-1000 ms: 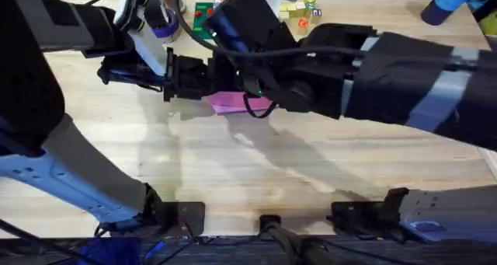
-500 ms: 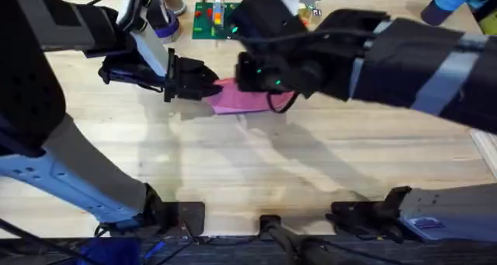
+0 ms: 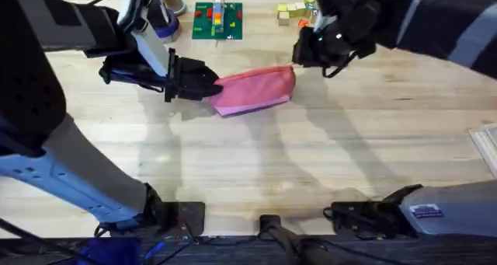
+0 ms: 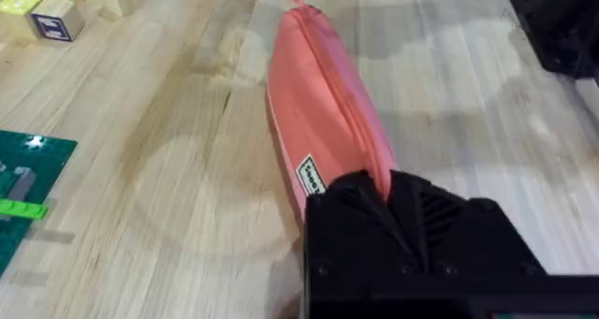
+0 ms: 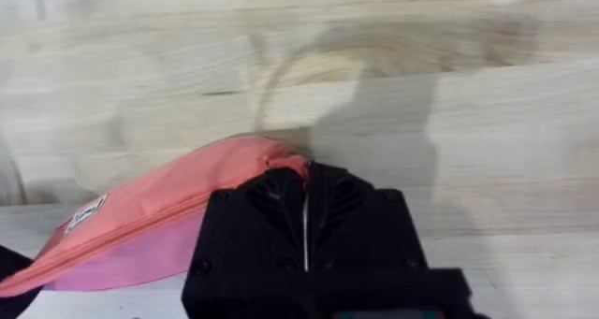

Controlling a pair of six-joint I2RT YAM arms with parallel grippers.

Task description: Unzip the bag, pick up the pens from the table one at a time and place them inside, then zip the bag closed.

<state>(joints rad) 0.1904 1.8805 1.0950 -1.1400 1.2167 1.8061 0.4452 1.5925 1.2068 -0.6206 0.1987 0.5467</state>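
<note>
The pink bag [image 3: 256, 90] lies on the table [image 3: 248, 172] toward the back middle, tilted slightly. In the left wrist view the bag [image 4: 318, 94] shows its zipper [image 4: 342, 104] running closed along the top. My left gripper [image 3: 211, 86] [image 4: 379, 183] is shut on the bag's left end. My right gripper [image 3: 297, 61] [image 5: 305, 174] has its fingers pressed together at the bag's right end [image 5: 271, 155], where the zipper pull sits. The pens are out of view.
A green baseplate with bricks [image 3: 217, 20] [image 4: 23, 188] and small wooden blocks [image 3: 299, 8] [image 4: 51, 20] sit behind the bag. A purple and white object [image 3: 159, 20] stands at the back left. Bare wood stretches in front of the bag.
My right gripper has swept rightward along the bag from its left part to its right end, uncovering the whole bag. The left gripper has kept its hold.
</note>
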